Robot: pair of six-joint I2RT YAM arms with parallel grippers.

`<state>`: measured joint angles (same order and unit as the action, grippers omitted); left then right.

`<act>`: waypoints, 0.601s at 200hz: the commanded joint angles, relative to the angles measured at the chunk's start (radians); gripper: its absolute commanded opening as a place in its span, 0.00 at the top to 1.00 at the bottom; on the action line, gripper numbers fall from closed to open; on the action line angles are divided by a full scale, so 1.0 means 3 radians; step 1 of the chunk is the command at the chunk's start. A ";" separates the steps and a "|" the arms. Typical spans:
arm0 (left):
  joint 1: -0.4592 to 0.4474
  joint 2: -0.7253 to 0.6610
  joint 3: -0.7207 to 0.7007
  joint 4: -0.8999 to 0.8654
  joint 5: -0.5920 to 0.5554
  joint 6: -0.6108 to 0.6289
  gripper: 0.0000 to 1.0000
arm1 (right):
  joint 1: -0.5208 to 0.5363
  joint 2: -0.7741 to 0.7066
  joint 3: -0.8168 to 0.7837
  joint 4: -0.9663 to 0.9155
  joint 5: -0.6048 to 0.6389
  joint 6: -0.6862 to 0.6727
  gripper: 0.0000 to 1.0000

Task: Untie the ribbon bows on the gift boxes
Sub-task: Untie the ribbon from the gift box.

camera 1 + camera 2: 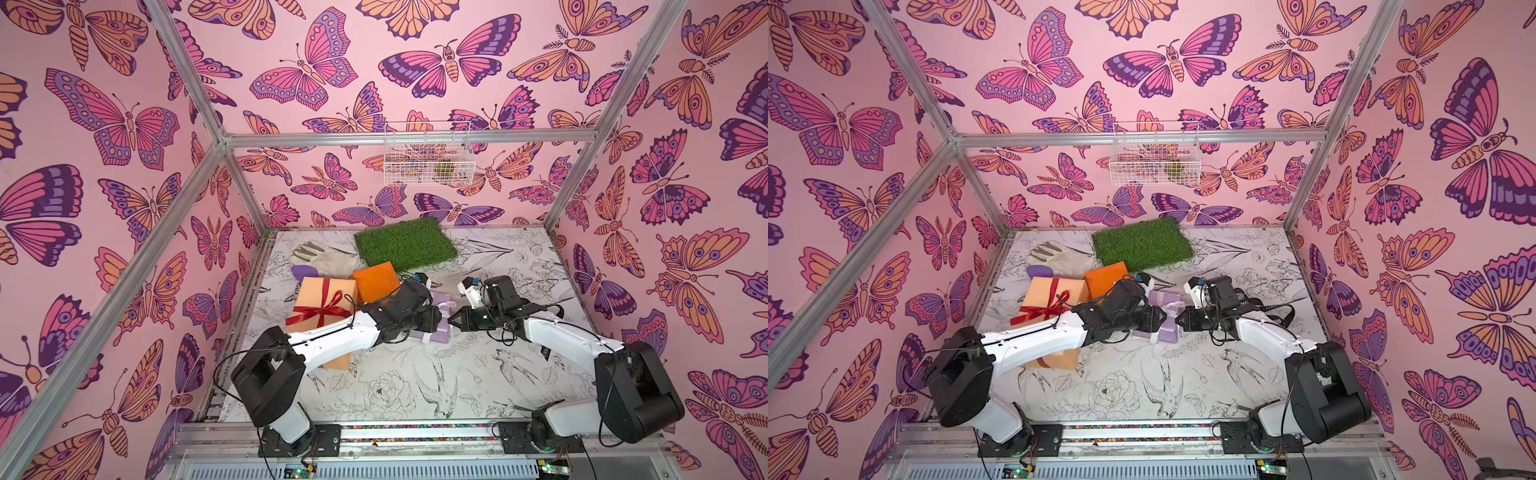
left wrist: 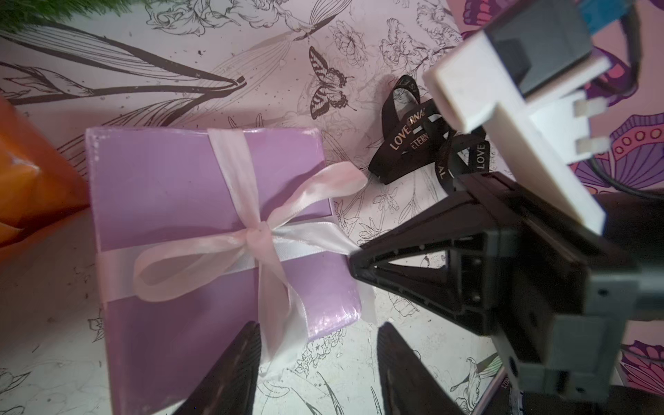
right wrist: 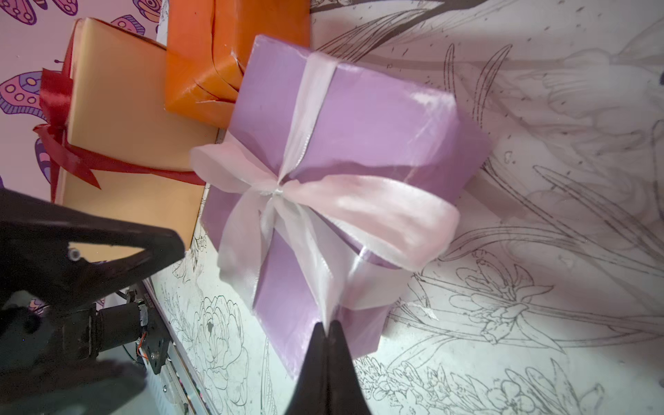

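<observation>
The lilac gift box (image 2: 172, 201) sits mid-table with its pale ribbon bow (image 2: 251, 237) still knotted. My right gripper (image 3: 328, 325) is shut on one tail of that bow at the box's edge. My left gripper (image 2: 319, 359) is open over the opposite side of the box, and another pale tail (image 2: 284, 341) hangs between its fingers, close to one of them. In both top views the two grippers face each other across the box (image 1: 1167, 332). The peach box (image 1: 324, 295) keeps its tied red bow (image 1: 322, 311). The orange box (image 1: 376, 280) shows no ribbon. A black lettered ribbon (image 2: 413, 143) lies loose on the table.
A green turf mat (image 1: 405, 243) lies at the back, with a pale glove (image 1: 320, 255) and a small purple object (image 1: 303, 272) to its left. A white wire basket (image 1: 428, 153) hangs on the back wall. The peach and orange boxes crowd together on the left half of the table, beside the lilac one.
</observation>
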<state>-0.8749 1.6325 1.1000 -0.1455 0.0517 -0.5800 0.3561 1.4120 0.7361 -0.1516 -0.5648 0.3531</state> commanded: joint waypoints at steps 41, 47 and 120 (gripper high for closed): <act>-0.0034 0.0307 0.0207 -0.0493 -0.0083 0.0203 0.63 | 0.0031 -0.0018 0.0025 0.0066 -0.0114 0.0081 1.00; -0.0036 0.0315 0.0213 -0.0498 -0.0080 0.0206 0.67 | 0.0030 -0.0013 0.0028 0.0062 -0.0114 0.0081 1.00; -0.0005 0.0108 0.0116 -0.0529 -0.0169 0.0139 1.00 | -0.0020 -0.0043 0.0050 -0.0321 0.0470 0.0137 1.00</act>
<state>-0.8795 1.7187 1.1610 -0.2676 0.0319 -0.5259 0.3561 1.4120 0.7364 -0.1612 -0.5423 0.3702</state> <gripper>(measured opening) 0.049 0.052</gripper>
